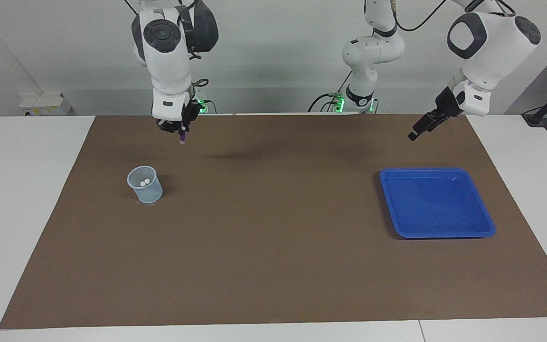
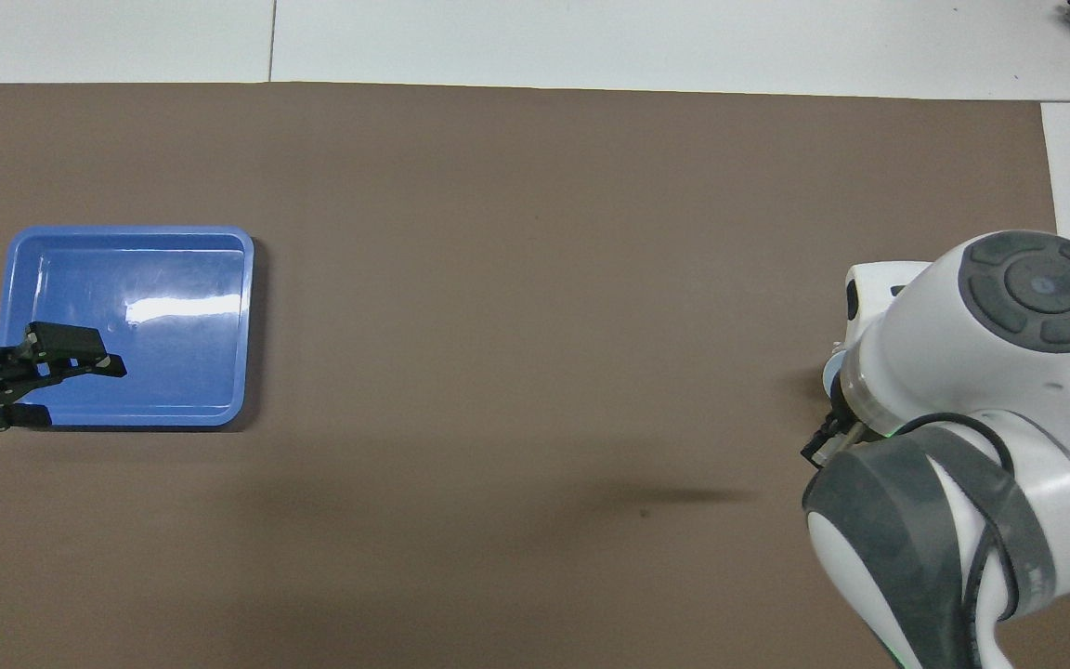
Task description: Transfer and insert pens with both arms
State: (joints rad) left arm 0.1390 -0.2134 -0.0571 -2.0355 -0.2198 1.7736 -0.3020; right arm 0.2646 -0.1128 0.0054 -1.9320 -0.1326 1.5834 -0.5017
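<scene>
- In the overhead view the right arm's white body is covering most of the cup, along with most of the right end effector; only a dark sliver of it is showing under the wrist.
- In the facing view the right end effector point(image 1: 178, 129) is hanging over the brown mat point(image 1: 273, 266), at the right arm's end of the worktop point(image 1: 26, 199), its fingertips pressed together and pinching the purple pen point(image 1: 182, 137).
- Only the pen's lower part is showing below the fingertips, pointing straight down; its upper part is hiding inside the end effector.
- The mesh cup point(image 1: 145, 184) is standing upright on the mat, farther from the robots than the held pen is hanging.
- Two whitish pen ends point(image 1: 144, 182) are peeking out inside the cup; the pens' bodies and colours are not showing there.
- The left end effector point(image 2: 52, 367) is being cut off by the overhead picture's edge, its fingers spread apart and holding nothing, hanging over the blue tray point(image 2: 126, 409).
- In the facing view the left end effector point(image 1: 420, 129) is appearing edge-on.
- Counting: three pens, one held and two in the cup; one cup; one tray; two large arms with green-lit bases at the robots' edge of the worktop.
</scene>
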